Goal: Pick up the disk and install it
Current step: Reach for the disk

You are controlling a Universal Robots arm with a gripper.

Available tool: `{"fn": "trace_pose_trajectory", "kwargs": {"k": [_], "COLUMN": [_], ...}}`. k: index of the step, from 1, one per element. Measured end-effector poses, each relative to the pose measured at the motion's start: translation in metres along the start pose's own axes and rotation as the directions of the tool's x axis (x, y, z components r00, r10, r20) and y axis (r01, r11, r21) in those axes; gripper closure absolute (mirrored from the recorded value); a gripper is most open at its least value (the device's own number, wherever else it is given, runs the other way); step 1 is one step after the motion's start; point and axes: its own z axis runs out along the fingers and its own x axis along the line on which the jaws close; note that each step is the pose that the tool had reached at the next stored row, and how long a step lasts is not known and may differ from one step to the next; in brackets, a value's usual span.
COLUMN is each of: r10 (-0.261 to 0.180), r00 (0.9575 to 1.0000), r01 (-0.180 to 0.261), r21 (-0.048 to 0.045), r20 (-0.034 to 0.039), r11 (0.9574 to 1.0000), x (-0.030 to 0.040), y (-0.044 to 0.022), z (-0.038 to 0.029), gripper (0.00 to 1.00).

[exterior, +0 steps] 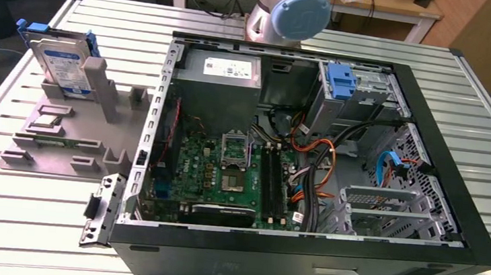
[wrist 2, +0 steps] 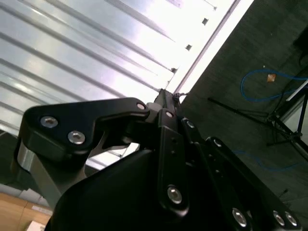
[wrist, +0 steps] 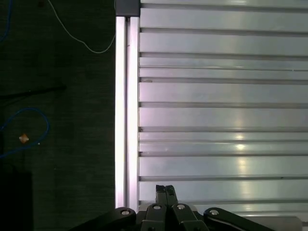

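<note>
- Computer case: a black tower lying open on the ribbed aluminium desk. It serves as the reference for all positions below.
- The disk: a silver hard drive with a white-and-blue label in a bright blue carrier. It stands upright outside the case, off the case's far corner on the exterior view's left, and nothing grips it.
- Grey fixture plate: lies just beside the case wall on the exterior view's left and holds the disk in a slot at its far end.
- Power-supply box: sits inside the case against its far wall.
- Blue bracket: stands upright inside the case, at the exterior view's right of the power-supply box.
- Motherboard: lies on the case floor, nearer than the power-supply box.
- Robot arm: rises just behind the far wall of the case.
- Pincer: its fingertips are pressed together with nothing between them. It hangs over the desk's ribbed top beside the edge rail. It is outside the case, beyond the far corner on the exterior view's left.
</note>
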Motion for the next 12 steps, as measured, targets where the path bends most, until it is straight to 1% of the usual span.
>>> {"fn": "trace_pose_trajectory", "kwargs": {"k": [5,12], "r10": [0.0,0.0], "r00": [1.0,1.0], "r01": [0.0,0.0], "r21": [0.0001,0.0], "r20": [0.0,0.0], "r11": [1.0,1.0], "x": [-0.0047,-0.005], "y": [-0.0059,-0.006], "z": [0.0002,0.0002], "gripper": [0.9,0.9]}}
